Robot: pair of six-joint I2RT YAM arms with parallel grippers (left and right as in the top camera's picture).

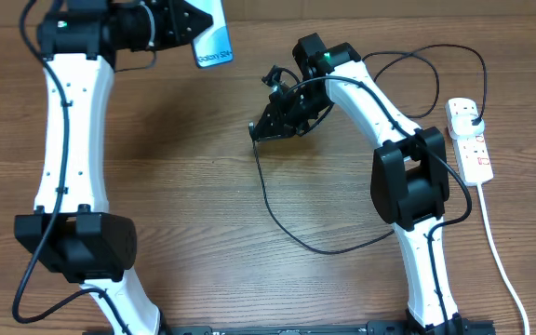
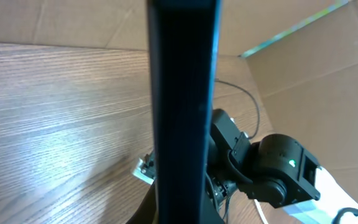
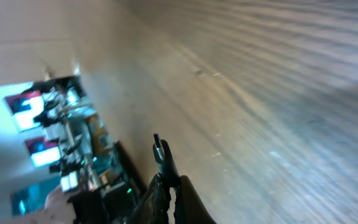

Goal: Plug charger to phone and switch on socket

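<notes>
The left jaws hold the hard, smooth, slippery phone (image 1: 214,42) by its front and back at the top of the overhead view, and the right jaws pinch the thin, floppy charger (image 3: 159,149) by its stiff little tip, the best spot, near the middle.

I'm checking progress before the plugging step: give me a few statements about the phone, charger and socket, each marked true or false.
1. The left tool grips the phone. True.
2. The connector of the charger is already in the phone. False: the right tool holds it, apart from the phone.
3. The charger's black plug sits in the socket. True.
4. The socket lies on the robot's left side. False: it lies on the robot's right side.
</notes>
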